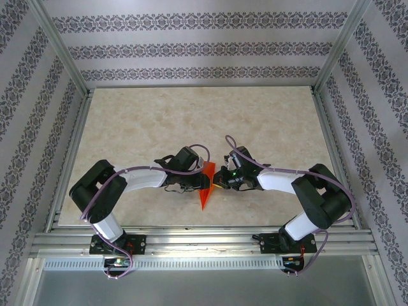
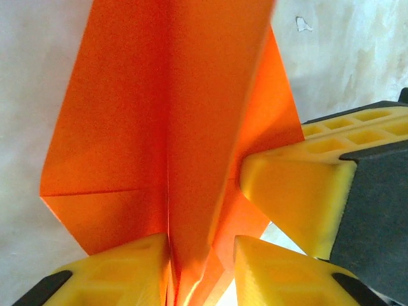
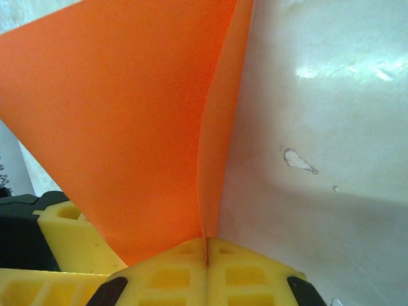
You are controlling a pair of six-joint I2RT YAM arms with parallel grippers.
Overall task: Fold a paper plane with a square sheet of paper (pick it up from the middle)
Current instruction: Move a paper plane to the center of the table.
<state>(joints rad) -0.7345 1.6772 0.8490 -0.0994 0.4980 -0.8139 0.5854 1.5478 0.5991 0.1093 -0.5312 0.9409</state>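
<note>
The orange sheet of paper (image 1: 204, 194) is folded into a narrow wedge whose tip points toward the near edge, between the two grippers. In the left wrist view the paper (image 2: 140, 127) shows a lengthwise crease and a folded corner flap. My left gripper (image 2: 201, 245) has its jaws apart, with the raised fold standing between them. My right gripper (image 3: 206, 242) is shut on the paper (image 3: 127, 127), and the fold's edge runs into the seam between its fingers. A finger of the right gripper (image 2: 293, 191) presses against the paper's right side. From above, the left gripper (image 1: 191, 185) and right gripper (image 1: 220, 180) nearly meet.
The marbled tabletop (image 1: 191, 121) stretches bare behind the grippers, with an aluminium frame rail (image 1: 204, 239) along the near edge. A small chipped spot (image 3: 296, 159) marks the surface beside the paper. Patterned walls enclose the table on three sides.
</note>
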